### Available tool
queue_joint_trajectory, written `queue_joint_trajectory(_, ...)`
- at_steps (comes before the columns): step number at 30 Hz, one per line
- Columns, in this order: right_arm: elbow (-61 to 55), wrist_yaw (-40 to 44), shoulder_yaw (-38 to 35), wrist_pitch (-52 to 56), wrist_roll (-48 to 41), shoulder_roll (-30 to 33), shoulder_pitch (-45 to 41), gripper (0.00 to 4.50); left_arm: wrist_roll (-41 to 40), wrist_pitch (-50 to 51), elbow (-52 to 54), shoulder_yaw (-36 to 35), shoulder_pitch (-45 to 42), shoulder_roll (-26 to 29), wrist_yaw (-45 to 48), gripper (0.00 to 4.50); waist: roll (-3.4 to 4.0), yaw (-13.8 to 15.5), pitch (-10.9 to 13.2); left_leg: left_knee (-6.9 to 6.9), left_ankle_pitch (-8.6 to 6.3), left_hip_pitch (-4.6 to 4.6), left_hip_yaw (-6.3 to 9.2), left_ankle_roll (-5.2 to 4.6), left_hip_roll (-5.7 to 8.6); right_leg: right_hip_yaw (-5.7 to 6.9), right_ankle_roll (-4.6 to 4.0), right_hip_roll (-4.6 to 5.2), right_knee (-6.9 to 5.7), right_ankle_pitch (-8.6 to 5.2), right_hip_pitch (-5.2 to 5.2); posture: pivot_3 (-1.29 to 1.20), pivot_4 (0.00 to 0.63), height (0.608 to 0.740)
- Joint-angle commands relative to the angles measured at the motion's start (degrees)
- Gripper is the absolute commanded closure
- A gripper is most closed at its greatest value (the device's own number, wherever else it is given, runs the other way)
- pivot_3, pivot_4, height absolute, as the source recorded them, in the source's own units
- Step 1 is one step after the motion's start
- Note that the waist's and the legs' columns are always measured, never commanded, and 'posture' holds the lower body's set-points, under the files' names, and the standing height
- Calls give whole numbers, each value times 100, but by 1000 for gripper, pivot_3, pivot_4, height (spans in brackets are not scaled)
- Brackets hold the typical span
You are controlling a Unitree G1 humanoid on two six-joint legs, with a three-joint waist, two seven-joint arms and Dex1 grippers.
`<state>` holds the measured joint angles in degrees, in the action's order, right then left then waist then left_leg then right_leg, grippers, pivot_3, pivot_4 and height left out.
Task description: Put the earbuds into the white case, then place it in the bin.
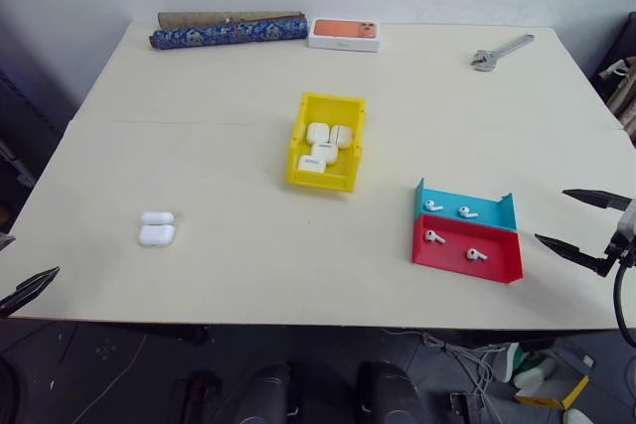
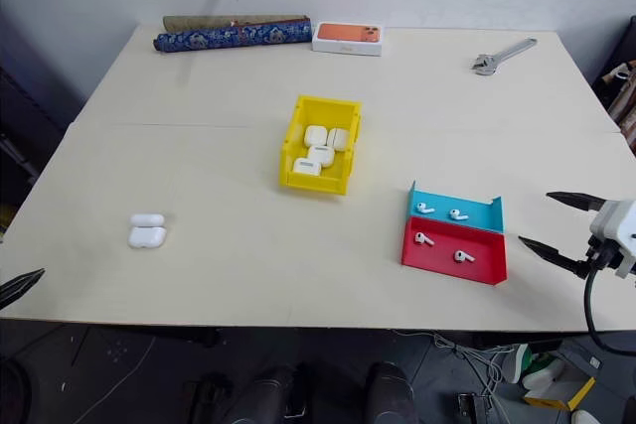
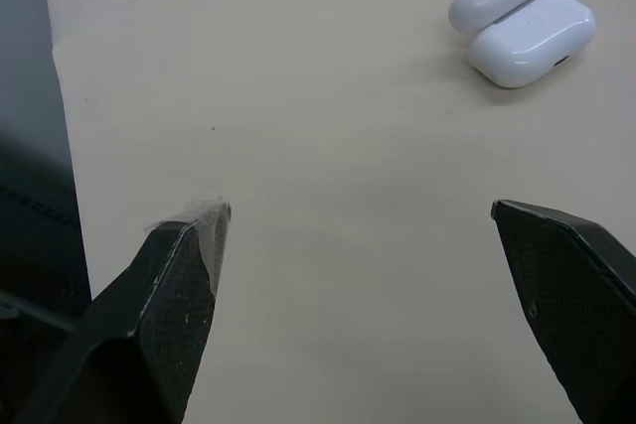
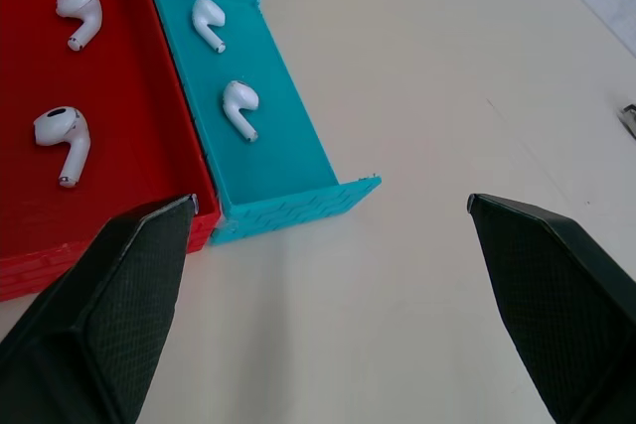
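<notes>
The white case (image 1: pixel 156 229) lies on the table at the near left with its lid flipped open; it also sits ahead of my open left gripper (image 3: pixel 358 213), well apart from it. Two earbuds (image 4: pixel 240 104) lie in the shallow blue tray (image 1: pixel 497 208) and two more earbuds (image 4: pixel 62 136) in the red tray (image 1: pixel 497 263) beside it. My right gripper (image 1: pixel 553 215) hovers open just right of these trays, with nothing between its fingers. The yellow bin (image 1: pixel 298 146) stands mid-table.
Several white cases lie inside the bin. At the far edge lie a rolled blue patterned cloth (image 1: pixel 229 31), a flat white box with an orange top (image 1: pixel 344 33) and a wrench (image 1: pixel 502 52). Bare tabletop separates the case, the bin and the trays.
</notes>
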<state>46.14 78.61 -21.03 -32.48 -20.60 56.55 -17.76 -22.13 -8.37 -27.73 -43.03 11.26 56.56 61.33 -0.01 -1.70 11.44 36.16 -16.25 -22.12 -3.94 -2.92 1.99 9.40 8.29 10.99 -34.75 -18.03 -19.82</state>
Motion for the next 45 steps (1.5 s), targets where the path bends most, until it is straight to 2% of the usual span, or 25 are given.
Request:
queue_joint_trajectory(1,-74,-34,-113,-49,-91,30,-21,0,-15,-118,-49,-16,-32,58,63,45,0,3,0,0,0,0,0,0,0,0,0,0,0,0,0,0,150,740)
queue_joint_trajectory(7,-453,-9,-85,71,-262,-239,81,0,-72,-1,-6,-1,-142,21,-52,45,0,5,0,1,0,0,0,0,-1,-1,0,-1,-1,0,1,0,150,740)
queue_joint_trajectory(11,-1179,-99,-30,519,-591,-637,107,0,-296,345,251,-193,-26,14,-2,45,0,-12,0,2,0,0,-1,0,-6,-5,0,-9,-1,0,0,0,150,740)
queue_joint_trajectory(13,-1837,-172,55,855,-827,-927,238,0,-323,529,58,-481,-251,128,-516,45,0,-1,0,4,1,0,-1,1,-17,-9,-1,-22,0,1,1,0,150,740)
queue_joint_trajectory(15,-2624,-104,210,990,-1143,-1303,292,0,-311,1001,18,-750,-116,235,-810,45,-7,0,-1,6,3,-1,4,6,-35,-15,-1,-39,-1,0,-1,0,150,740)
queue_joint_trajectory(18,-3617,-42,311,1118,-1726,-1881,349,0,-57,2101,9,-933,669,364,-1039,45,-3,-36,1,3,3,2,0,16,-63,-19,-1,-64,-1,0,-6,0,150,740)
queue_joint_trajectory(20,-4056,-71,361,1181,-1883,-2126,485,0,-74,2397,89,-1123,1005,367,-1080,45,0,-15,3,-7,4,2,-8,14,-62,-23,-1,-69,-8,0,-20,0,150,740)
queue_joint_trajectory(23,-4395,7,430,1233,-2019,-2332,624,0,-356,3981,691,-1595,1790,301,-1026,45,-30,21,1,-4,1,-4,-8,15,-69,-29,-1,-76,-26,0,-34,0,150,740)
queue_joint_trajectory(28,-4486,252,527,1201,-1942,-2343,678,0,-696,4356,2297,-2136,2192,-310,-1025,45,-38,140,0,12,-26,-8,-5,33,-62,-64,-12,-58,22,-5,-11,0,150,740)
queue_joint_trajectory(30,-4263,314,520,1100,-1826,-2324,562,0,-834,4994,2916,-2141,2159,-234,-1155,45,-42,178,-2,16,-26,-6,-1,37,-68,-86,-20,-50,50,-6,-7,0,150,740)
queue_joint_trajectory(32,-3850,439,488,1088,-1744,-2233,334,0,-1157,6365,3808,-2003,1839,245,-1531,45,-47,187,-2,16,-20,-4,2,48,-74,-90,-28,-53,53,-2,-7,0,150,740)
queue_joint_trajectory(34,-3625,578,493,1099,-1722,-2179,224,0,-1658,8081,4570,-1800,1092,656,-2074,45,-54,236,0,19,-11,-5,11,55,-75,-93,-29,-59,38,-2,-5,0,150,740)
queue_joint_trajectory(36,-3516,691,503,1070,-1715,-2164,180,0,-1852,9489,5194,-1454,345,872,-2442,45,-45,229,5,26,-6,-5,17,56,-73,-134,-30,-81,30,-3,-6,0,150,740)
queue_joint_trajectory(37,-3481,723,498,1058,-1711,-2166,160,0,-1921,9845,5443,-1279,24,889,-2611,45,-38,198,8,23,-5,-4,13,57,-72,-151,-29,-112,14,-2,-4,0,150,740)
queue_joint_trajectory(42,-3273,853,425,1037,-1704,-2107,22,0,-2725,10087,5984,-401,-1089,614,-3946,45,-30,22,12,2,6,-8,2,57,-92,-212,-35,-165,-2,-6,-39,0,150,740)
queue_joint_trajectory(45,-3178,853,406,1027,-1674,-2070,-41,0,-2794,10087,6098,253,-1758,30,-5006,45,-30,15,12,8,10,-9,2,74,-114,-224,-62,-183,-8,-21,-42,0,150,740)
